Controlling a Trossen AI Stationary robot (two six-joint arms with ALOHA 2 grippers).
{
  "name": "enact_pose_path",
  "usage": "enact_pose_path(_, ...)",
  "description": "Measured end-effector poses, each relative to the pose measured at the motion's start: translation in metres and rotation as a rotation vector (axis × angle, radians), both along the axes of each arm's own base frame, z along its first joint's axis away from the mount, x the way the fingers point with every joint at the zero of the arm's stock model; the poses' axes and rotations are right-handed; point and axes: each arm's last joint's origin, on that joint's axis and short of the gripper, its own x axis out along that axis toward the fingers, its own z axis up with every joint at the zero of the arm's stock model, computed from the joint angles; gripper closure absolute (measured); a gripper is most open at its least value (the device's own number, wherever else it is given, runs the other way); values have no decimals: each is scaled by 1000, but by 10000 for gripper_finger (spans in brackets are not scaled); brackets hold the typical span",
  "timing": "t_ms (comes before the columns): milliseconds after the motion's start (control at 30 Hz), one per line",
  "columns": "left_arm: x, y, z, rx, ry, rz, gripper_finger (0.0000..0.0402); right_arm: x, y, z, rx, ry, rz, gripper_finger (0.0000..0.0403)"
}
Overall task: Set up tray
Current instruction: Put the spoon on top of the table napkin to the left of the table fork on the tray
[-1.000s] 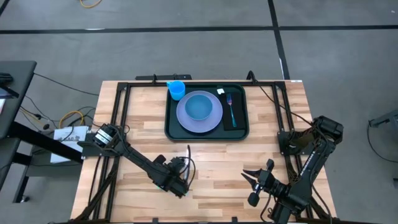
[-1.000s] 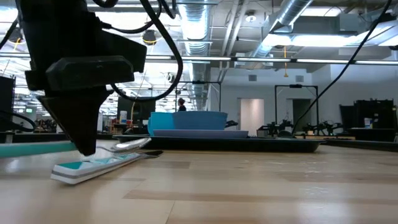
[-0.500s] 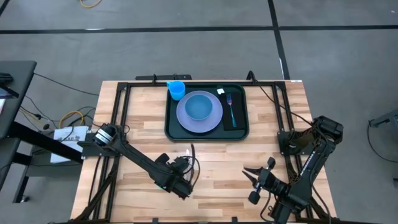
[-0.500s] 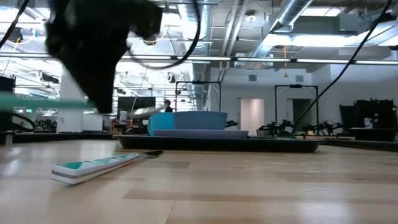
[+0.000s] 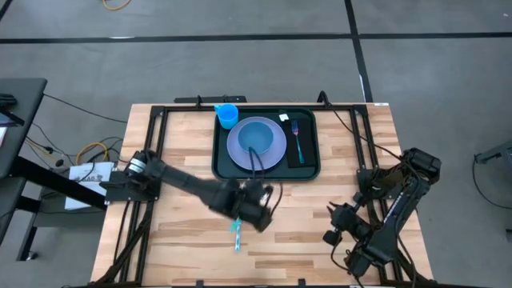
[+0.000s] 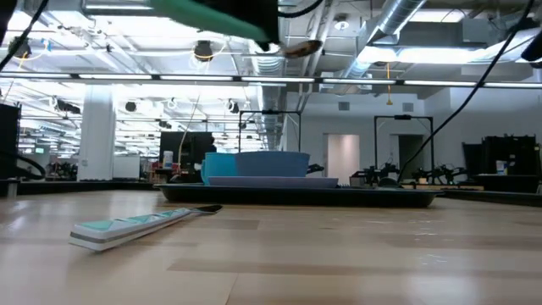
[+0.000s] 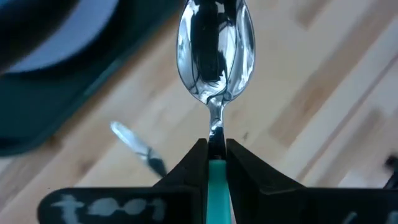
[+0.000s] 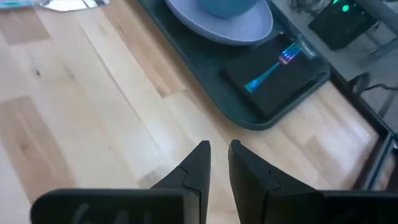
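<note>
A spoon (image 7: 216,56) with a shiny bowl and a teal handle is lifted above the wood, just near of the dark tray (image 5: 308,170). My left gripper (image 5: 256,189) is shut on it. The low view shows the spoon (image 6: 298,47) high over the table. The tray holds a lavender plate (image 5: 276,156) with a blue bowl (image 5: 256,138), a blue cup (image 5: 227,116) and a teal fork (image 5: 298,140) on a black napkin. A teal-handled knife (image 5: 237,234) lies flat on the wood. At the near right my right gripper (image 8: 219,149) hovers with a narrow gap and nothing in it. My left gripper pinches the spoon between its two fingers where the teal handle (image 7: 216,171) meets the metal neck. The fingers lie along the spoon and slant down from the near left toward the tray. The spoon's bowl sticks out ahead of the fingertips, clear of the table.
Bare wood lies between the tray's near rim and the near table edge, with the knife (image 6: 135,227) on its left part. Black frame bars (image 5: 152,136) run along the table's left and right sides.
My left gripper has risen and swung toward the table's right and the tray, taking the spoon from just above the wood to well clear of it. The knife has stayed where it lay. My right gripper has turned about its wrist and tipped.
</note>
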Motion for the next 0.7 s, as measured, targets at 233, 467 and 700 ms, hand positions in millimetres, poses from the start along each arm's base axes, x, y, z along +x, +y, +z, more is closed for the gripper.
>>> enact_pose_path(233, 24, 58, 12, -67, -79, 114, 380, -9, 1, -13, -96, 54, 152, 352)
enact_pose_path(467, 38, 108, 12, -65, -128, 167, 380, -31, 8, -21, -305, -220, 408, 352)
enact_pose_path(700, 41, 144, 14, -45, -159, 228, 380, -81, -4, 23, -225, -548, 628, 352)
